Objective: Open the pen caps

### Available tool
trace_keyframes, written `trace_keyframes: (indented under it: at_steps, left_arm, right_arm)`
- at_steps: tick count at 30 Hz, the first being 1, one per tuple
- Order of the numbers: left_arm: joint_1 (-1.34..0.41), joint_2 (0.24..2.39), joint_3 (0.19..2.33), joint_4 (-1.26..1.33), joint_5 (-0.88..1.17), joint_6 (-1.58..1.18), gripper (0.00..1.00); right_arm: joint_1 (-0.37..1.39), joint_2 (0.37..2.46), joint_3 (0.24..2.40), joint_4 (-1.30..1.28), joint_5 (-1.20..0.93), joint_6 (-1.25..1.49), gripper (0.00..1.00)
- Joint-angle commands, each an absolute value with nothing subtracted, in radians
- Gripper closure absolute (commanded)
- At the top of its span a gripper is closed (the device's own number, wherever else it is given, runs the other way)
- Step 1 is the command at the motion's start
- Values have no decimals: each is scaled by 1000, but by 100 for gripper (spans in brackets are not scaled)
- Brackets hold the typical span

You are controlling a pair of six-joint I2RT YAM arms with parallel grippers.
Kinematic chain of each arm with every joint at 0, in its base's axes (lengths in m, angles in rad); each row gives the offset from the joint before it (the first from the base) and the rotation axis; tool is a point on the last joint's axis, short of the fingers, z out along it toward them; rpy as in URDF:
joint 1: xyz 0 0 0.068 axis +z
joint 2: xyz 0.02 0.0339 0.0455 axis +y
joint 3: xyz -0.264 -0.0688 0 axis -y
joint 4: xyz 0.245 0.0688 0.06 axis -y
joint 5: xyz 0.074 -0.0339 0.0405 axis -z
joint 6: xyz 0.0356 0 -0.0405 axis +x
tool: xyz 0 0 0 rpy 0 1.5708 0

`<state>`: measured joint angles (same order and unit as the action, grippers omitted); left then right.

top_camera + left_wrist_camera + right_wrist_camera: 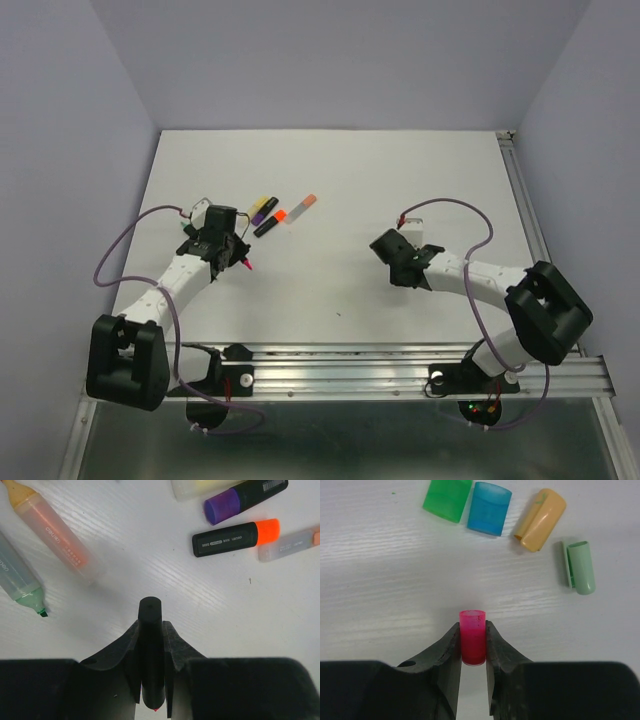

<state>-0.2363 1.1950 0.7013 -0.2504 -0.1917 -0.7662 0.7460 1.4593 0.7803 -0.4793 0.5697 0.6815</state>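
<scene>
The left gripper [150, 630] is clenched on a black pen body [150, 609], while the right gripper [472, 636] grasps a pink cap [472, 618], with a green cap [447, 499] and a blue cap [489, 508] lying beyond.

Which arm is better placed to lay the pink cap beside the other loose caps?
Right, likely: the right hand grips the pink cap, with the loose caps just ahead. The left hand holds a black pen.
</scene>
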Motion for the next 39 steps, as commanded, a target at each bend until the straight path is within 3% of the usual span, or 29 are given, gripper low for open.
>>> trace_keyframes:
  at_steps: [1,14,17,20,24,31,39]
  left_arm:
    - [-244,1206,744,-291,-249,-755,99]
    - [-242,1259,772,-301,-258,-749,96]
    - [-242,1273,798,-328,-284,-761,95]
    - [-242,1287,813,-342,-302,-769,93]
    - [-242,1334,862,-376,-368,-775,84]
    - [-215,1442,966,-454,-436,-864,79]
    - [-130,1546,1043,-465,-440,-853,78]
  right_arm:
    - [703,1486,839,-463,615,638,89]
    - [680,1514,854,-465,607,630,62]
    - [680,1496,851,-466,604,630,49]
    - [680,1477,850,-471,597,627,43]
    - [680,1408,845,-479,569,615,30]
    - [680,1172,766,-356,417,525,4]
    - [680,1000,675,-298,419,495,0]
